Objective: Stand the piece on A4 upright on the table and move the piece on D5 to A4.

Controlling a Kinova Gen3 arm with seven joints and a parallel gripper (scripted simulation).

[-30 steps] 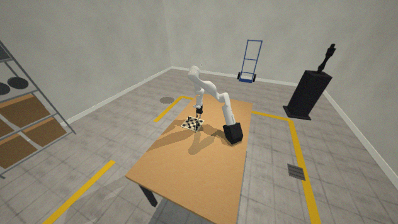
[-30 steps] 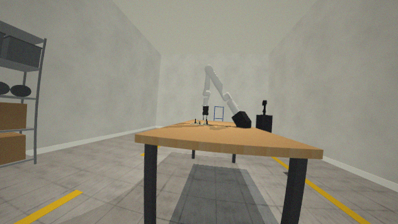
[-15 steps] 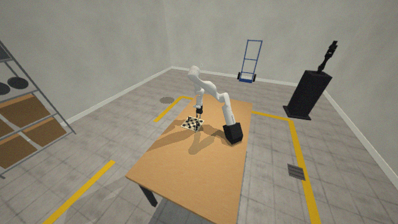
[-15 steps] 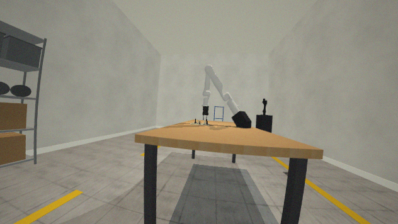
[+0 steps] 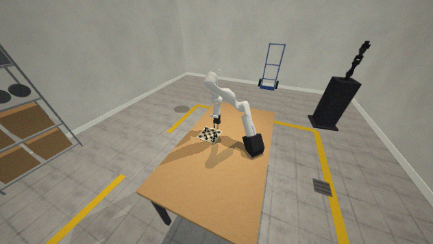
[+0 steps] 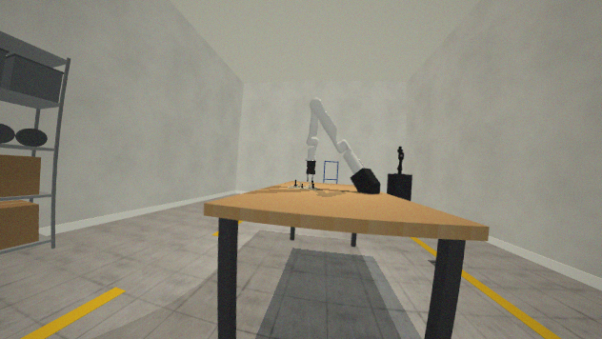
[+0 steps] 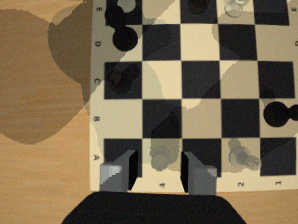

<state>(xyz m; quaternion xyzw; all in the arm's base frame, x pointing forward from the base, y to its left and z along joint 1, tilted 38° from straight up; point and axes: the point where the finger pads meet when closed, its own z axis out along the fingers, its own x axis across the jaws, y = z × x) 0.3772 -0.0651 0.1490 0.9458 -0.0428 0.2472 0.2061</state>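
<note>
gripper (image 7: 160, 171) hangs over the near edge of the chessboard (image 7: 193, 32), its fingers partly spread and holding nothing, straddling a pale piece (image 7: 160, 153) in the edge row, seemingly lined up for a pick. i cannot read which squares are a4 and d5. other pieces stand along the board's edges; a grey bin and brown boxes are in sight on the shelf.
</note>
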